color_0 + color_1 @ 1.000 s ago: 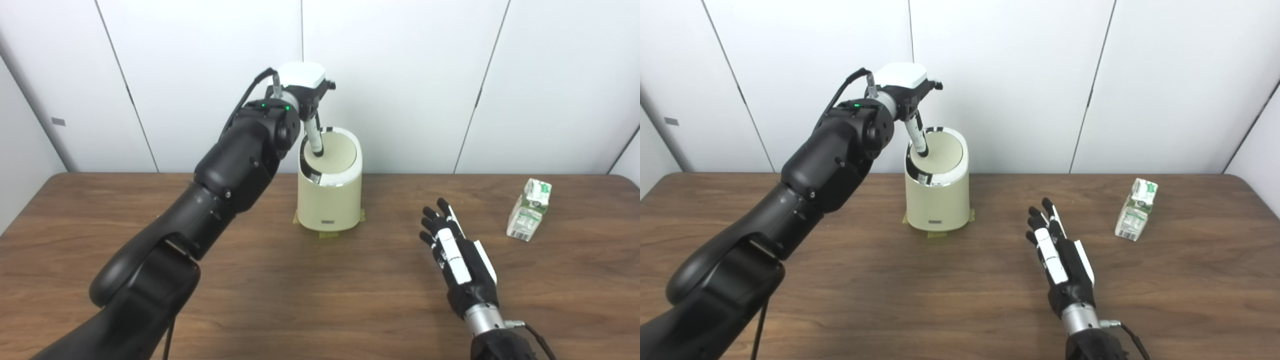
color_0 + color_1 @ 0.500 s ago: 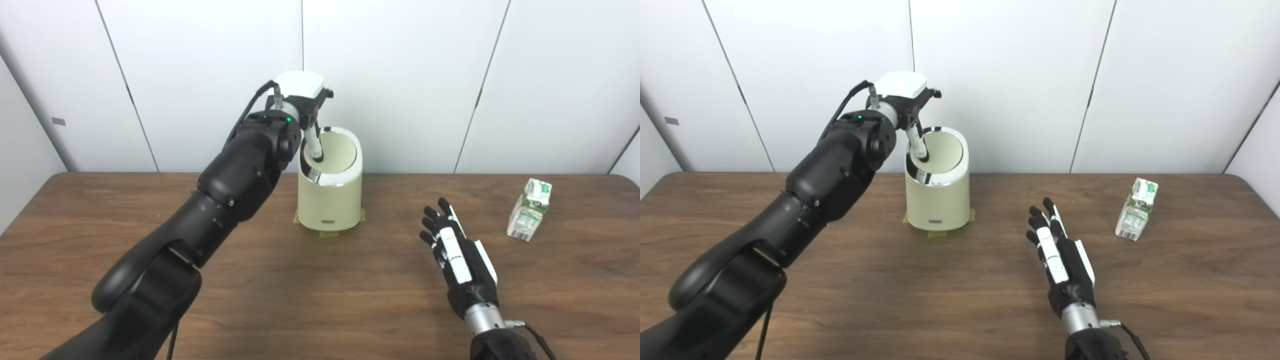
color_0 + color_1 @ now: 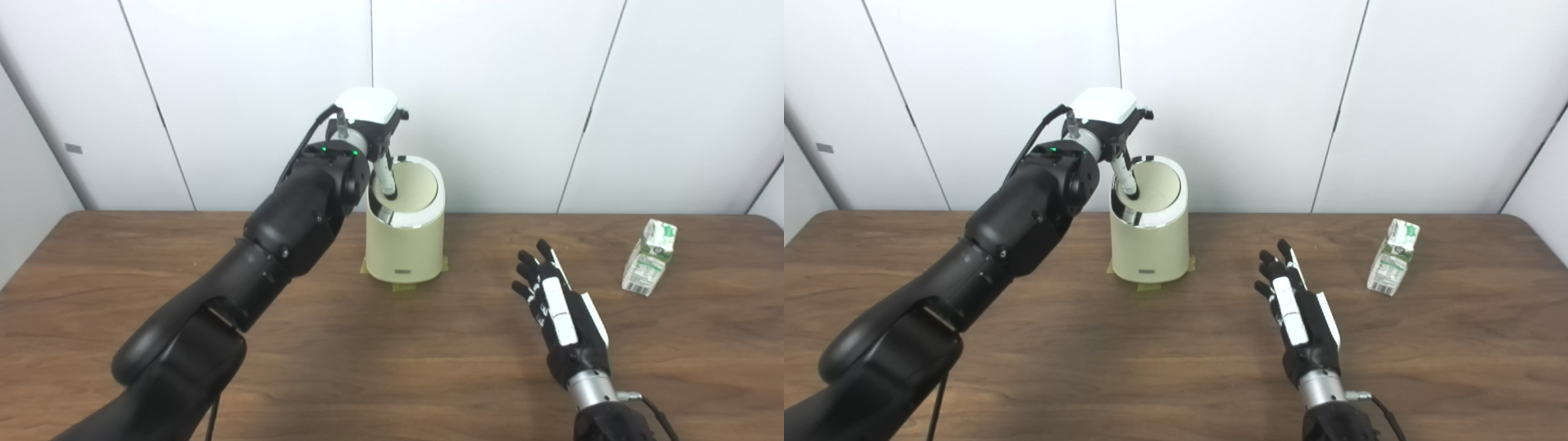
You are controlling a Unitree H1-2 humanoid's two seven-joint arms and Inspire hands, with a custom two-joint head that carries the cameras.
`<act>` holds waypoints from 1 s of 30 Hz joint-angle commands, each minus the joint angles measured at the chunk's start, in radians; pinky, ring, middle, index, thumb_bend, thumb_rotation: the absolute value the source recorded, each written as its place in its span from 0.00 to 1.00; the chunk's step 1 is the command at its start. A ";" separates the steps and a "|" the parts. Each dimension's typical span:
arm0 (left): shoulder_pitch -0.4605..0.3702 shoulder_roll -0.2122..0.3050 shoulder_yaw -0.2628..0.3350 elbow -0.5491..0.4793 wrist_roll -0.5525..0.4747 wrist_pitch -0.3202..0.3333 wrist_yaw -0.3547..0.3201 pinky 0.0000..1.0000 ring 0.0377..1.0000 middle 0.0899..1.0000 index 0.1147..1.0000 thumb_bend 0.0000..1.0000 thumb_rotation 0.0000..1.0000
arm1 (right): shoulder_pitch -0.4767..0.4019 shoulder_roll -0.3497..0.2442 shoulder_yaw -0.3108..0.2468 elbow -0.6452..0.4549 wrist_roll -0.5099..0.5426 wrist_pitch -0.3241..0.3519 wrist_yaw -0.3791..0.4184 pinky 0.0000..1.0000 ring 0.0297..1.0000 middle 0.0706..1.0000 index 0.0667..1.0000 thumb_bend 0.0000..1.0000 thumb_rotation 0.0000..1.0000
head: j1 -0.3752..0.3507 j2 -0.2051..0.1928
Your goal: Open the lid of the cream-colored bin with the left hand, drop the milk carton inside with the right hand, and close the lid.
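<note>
A: What changed vs. 1 s ago?

B: Left hand (image 3: 367, 119) sits a little lower and closer to the bin (image 3: 405, 245); its fingertip (image 3: 389, 191) stays pressed on the lid (image 3: 411, 188). Lid is tipped further in at the near-left edge, so more of the dark gap and the shiny rim shows there. Right hand (image 3: 560, 309) has barely shifted. Carton unmoved.

A: Left hand state?

B: White back faces up, above the bin's rear-left. One finger points down to the lid; the rest are tucked under the palm, can't tell how far curled. It grips nothing, it only pushes.

A: Right hand?

B: Fingers apart and extended, aimed away from the robot, white-plated back up. Holds nothing. Raised over the desk (image 3: 367, 355); no contact w/ the surface.

A: Where's the milk carton (image 3: 649, 257)?

B: Upright on the desk, far right, near the rear edge. White w/ green print, gabled top. Well apart from the right hand, well apart from the bin.

A: Bin position?

B: Cream-colored cylinder, centre-rear of the desk, close to the white wall panels. White collar around the swing lid. Tape tabs (image 3: 401, 286) show under its base at front and sides.

A: Lid status?

B: Part-open, tilted inward on the robot's left, held down by the fingertip.
</note>
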 commanded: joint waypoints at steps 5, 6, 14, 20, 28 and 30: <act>0.030 0.003 -0.047 0.019 0.031 -0.046 0.046 0.80 0.86 0.86 0.89 1.00 0.09 | -0.034 0.000 -0.004 -0.031 -0.005 -0.043 0.000 0.88 0.93 0.91 0.99 0.73 0.86 | -0.001 0.001; 0.034 0.002 -0.048 0.020 0.031 -0.048 0.051 0.80 0.86 0.85 0.88 1.00 0.09 | -0.034 0.000 -0.004 -0.030 -0.005 -0.043 0.001 0.88 0.93 0.92 1.00 0.73 0.87 | -0.001 0.001; 0.044 -0.012 -0.057 0.028 0.038 -0.043 0.036 0.81 0.88 0.87 0.90 0.99 0.11 | -0.036 0.004 -0.002 -0.036 -0.007 -0.038 -0.002 0.88 0.93 0.92 1.00 0.72 0.86 | -0.004 -0.001; 0.045 -0.012 -0.063 0.034 0.045 -0.043 0.034 0.79 0.87 0.86 0.90 0.99 0.10 | -0.039 0.009 -0.004 -0.033 -0.005 -0.038 -0.004 0.88 0.93 0.91 0.99 0.71 0.85 | -0.006 0.000; -0.003 0.002 -0.007 0.007 -0.004 -0.042 0.000 0.83 0.89 0.88 0.90 0.98 0.09 | -0.044 0.004 -0.013 -0.007 -0.003 -0.055 -0.003 0.88 0.93 0.92 1.00 0.71 0.86 | 0.006 -0.003; -0.030 0.003 0.010 -0.004 -0.011 -0.034 -0.017 0.85 0.91 0.91 0.90 0.98 0.09 | -0.047 0.005 -0.015 0.000 -0.002 -0.059 -0.003 0.88 0.93 0.91 0.99 0.72 0.85 | 0.005 -0.002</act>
